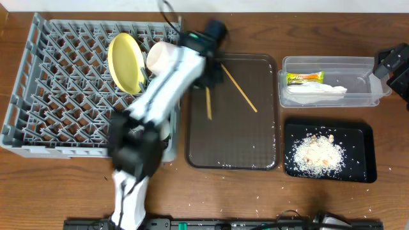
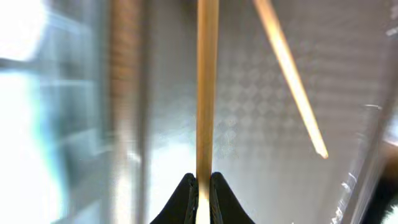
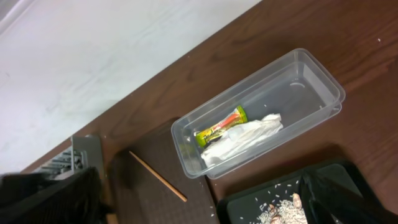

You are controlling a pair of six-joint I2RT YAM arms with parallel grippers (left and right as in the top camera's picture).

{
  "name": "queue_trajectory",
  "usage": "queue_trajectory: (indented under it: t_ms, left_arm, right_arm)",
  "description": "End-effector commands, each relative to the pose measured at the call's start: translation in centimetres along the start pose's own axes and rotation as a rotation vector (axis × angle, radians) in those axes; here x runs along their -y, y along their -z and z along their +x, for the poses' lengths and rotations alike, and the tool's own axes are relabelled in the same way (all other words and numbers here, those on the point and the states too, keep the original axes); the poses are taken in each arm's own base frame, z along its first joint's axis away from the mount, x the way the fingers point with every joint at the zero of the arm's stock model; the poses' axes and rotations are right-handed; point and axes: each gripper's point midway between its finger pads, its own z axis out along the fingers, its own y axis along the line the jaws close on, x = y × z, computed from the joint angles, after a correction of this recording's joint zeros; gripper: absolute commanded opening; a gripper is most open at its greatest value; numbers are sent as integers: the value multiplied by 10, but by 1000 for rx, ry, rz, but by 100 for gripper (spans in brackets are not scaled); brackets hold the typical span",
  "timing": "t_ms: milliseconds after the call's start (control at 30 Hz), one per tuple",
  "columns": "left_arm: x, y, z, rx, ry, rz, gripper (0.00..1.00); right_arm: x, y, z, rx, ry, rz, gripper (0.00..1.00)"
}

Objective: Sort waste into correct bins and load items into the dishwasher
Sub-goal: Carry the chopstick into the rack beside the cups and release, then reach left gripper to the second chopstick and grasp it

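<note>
Left gripper [image 2: 203, 182] jaws pinch one chopstick [image 2: 207, 93], bottom centre, above the brown tray [image 2: 249, 143]; the second chopstick [image 2: 289, 74] lies upper right. Loading step: next, lift it left into the dish rack [image 1: 64, 89]. Right gripper [image 1: 391, 62] jaws look spread, empty.

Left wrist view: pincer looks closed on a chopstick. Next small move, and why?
Probably lift it a little higher, straight up. The left pincer is shut on the end of one chopstick, which is held above the brown tray. The other chopstick lies apart at an angle, so a vertical lift should clear it before swinging toward the grey rack, where the yellow plate stands.
</note>
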Motion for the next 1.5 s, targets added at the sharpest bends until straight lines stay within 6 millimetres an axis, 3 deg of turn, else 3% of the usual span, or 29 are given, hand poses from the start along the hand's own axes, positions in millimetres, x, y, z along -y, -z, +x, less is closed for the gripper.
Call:
queue_trajectory:
  t_ms: [0, 100, 200, 367, 467, 533, 767, 967, 1033, 1133, 1200, 1233, 1267, 1367, 1467]
  left_arm:
    - [-54, 120, -20, 255, -177, -96, 8]
    - [-109, 156, -19, 312, -145, -288, 8]
    - [-150, 167, -12, 274, -124, -394, 8]
    - [-193, 145, -3, 145, -124, -450, 8]
    - [-216, 117, 6, 58, -133, -475, 8]
    - [-225, 102, 12, 23, -131, -483, 8]
    - [-236, 69, 30, -47, -125, -493, 43]
    - [-235, 72, 26, -31, -111, -491, 45]
    - [-228, 79, 21, -4, -101, -477, 45]
    - [-190, 86, 10, 48, -131, -344, 45]
    - [-145, 89, 3, 93, -172, -175, 45]
    - [-97, 90, -3, 138, -196, 2, 45]
    - [-67, 91, -7, 168, -181, 106, 45]
    - [-17, 86, -14, 228, -123, 203, 45]
    - [14, 69, -22, 295, -8, 169, 45]
  right_arm:
    - [2, 1, -1, 3, -6, 4, 99]
    - [2, 1, -1, 3, -6, 4, 99]
    - [2, 1, -1, 3, -6, 4, 99]
    - [2, 1, -1, 3, -6, 4, 99]
    - [2, 1, -1, 3, -6, 4, 99]
    - [2, 1, -1, 3, -6, 4, 99]
    - [2, 1, -1, 3, -6, 4, 99]
    - [2, 1, -1, 3, -6, 4, 99]
    - [2, 1, -1, 3, -6, 4, 99]
    - [2, 1, -1, 3, -6, 3, 99]
    - [2, 1, -1, 3, -6, 4, 99]
    - [2, 1, -1, 3, -6, 4, 99]
    - [2, 1, -1, 3, -6, 4, 99]
    - [2, 1, -1, 3, -6, 4, 99]
    - [2, 1, -1, 3, -6, 4, 99]
